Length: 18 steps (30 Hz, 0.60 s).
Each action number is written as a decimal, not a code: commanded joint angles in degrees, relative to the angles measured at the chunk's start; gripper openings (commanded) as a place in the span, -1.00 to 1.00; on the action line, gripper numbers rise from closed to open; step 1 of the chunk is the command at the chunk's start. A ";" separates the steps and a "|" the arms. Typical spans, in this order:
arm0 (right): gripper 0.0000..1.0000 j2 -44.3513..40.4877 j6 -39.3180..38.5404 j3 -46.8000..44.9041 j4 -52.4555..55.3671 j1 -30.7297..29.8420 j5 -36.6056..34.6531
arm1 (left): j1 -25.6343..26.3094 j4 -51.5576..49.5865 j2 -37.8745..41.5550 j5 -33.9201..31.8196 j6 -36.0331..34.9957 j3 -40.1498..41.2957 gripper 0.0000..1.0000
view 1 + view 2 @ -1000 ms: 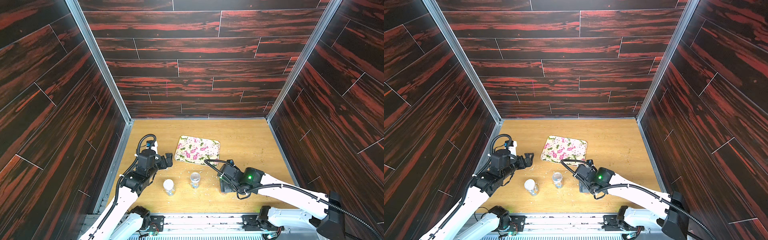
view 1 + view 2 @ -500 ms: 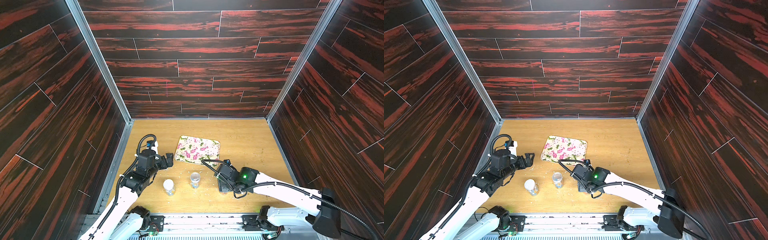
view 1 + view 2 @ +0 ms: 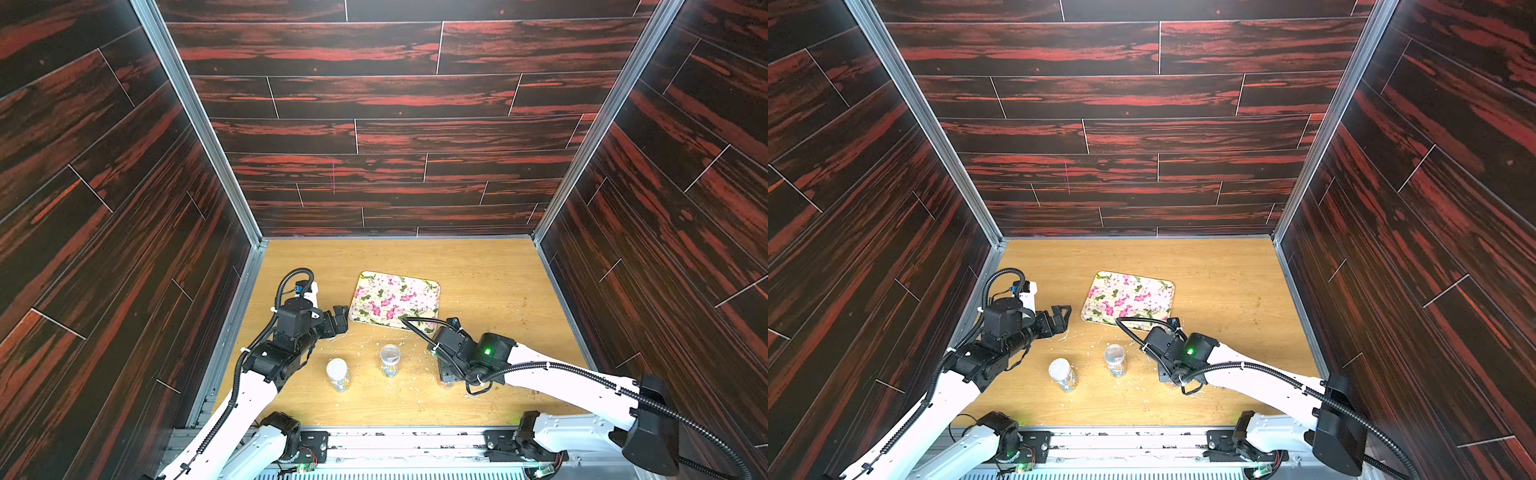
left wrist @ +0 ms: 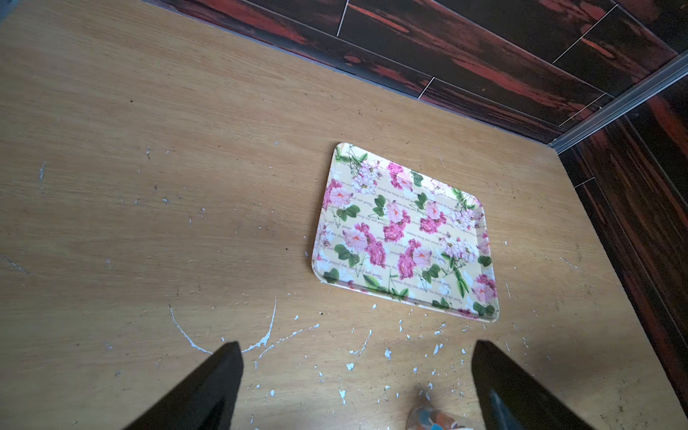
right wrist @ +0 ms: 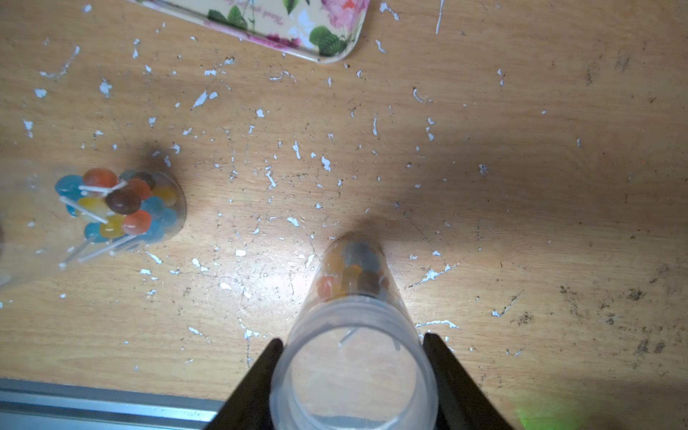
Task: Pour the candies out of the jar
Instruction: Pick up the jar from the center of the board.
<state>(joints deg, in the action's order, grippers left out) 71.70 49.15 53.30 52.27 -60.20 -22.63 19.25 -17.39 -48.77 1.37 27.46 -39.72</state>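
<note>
A clear open jar [image 5: 353, 357] stands upright on the wooden table, with the candies [image 5: 352, 271] heaped at its bottom. My right gripper [image 5: 353, 338] is shut on the jar, one black finger against each side near the rim. In both top views the right wrist [image 3: 461, 349] covers this jar. My left gripper [image 4: 355, 346] hangs open over bare table beside the flowered tray [image 4: 405, 231], holding nothing; in a top view the left gripper [image 3: 338, 318] sits left of the tray [image 3: 395, 299].
Two more clear jars stand left of the held one: an open jar [image 3: 390, 359] with candies [image 5: 119, 206] and a white-lidded jar [image 3: 336, 374]. White flecks litter the table. Dark walls close in on three sides; a metal rail [image 5: 93, 402] runs along the front.
The right arm has shifted slightly left toward the jar and its fingers have narrowed onto the jar's sides. The left arm and the other jars have not moved.
</note>
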 commanded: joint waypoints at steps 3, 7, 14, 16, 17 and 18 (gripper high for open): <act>-0.11 -1.58 -5.06 5.86 0.10 3.43 1.35 | 0.33 4.94 0.79 4.64 -1.93 0.53 0.99; -0.12 -3.70 -11.37 11.49 -0.16 8.14 4.38 | 1.11 9.47 0.01 9.15 -5.65 -0.12 0.99; -0.12 -3.41 -24.25 24.80 -0.13 20.07 15.59 | 8.96 14.99 -8.23 15.49 -21.34 -8.62 0.99; -0.13 -2.17 -27.01 29.16 0.60 22.42 19.03 | 10.63 16.18 -11.07 19.85 -25.36 -11.57 0.99; -0.13 -1.27 -28.23 31.67 1.29 23.12 20.29 | 11.54 17.27 -12.27 22.05 -27.40 -12.78 0.99; -0.13 -0.53 -29.31 33.78 2.01 23.53 21.24 | 12.44 18.51 -13.13 23.47 -29.10 -13.46 0.99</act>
<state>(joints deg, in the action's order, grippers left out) 69.58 26.13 81.93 52.84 -37.65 -8.03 30.06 -3.81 -60.53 17.50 7.16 -50.09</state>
